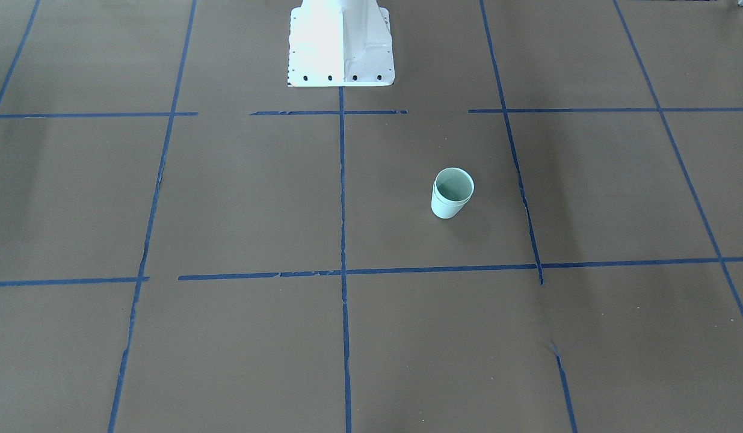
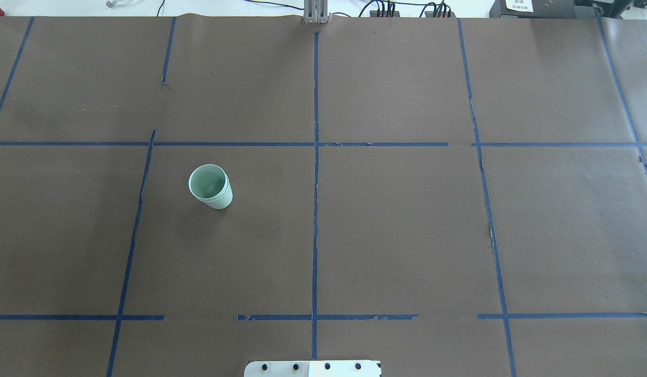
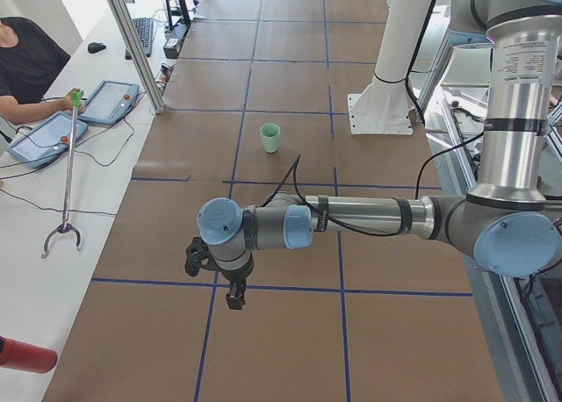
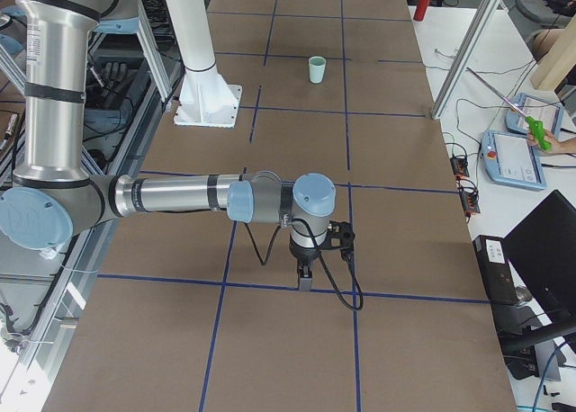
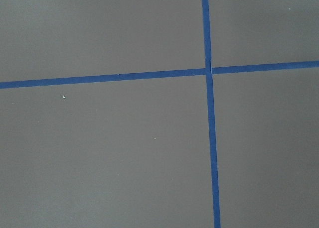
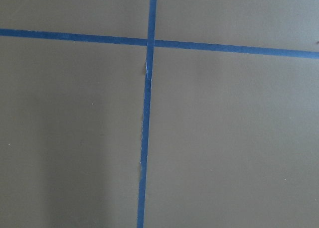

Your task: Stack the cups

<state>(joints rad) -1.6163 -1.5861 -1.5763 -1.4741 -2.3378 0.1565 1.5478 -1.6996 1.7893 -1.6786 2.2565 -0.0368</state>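
The cups [image 2: 210, 187] are sitting upright on the desk [image 2: 396, 230], one nested inside the other (two rims are showing, just apart). They are standing left of the centre tape line [image 2: 315, 209] in the overhead view, on the robot's left side. The left arm [image 3: 351, 216] is reaching out over the desk's left end, well apart from them, and the right arm [image 4: 180, 196] is doing likewise at the right end. Whether the left jaws or right jaws are wide or narrow, I cannot tell.
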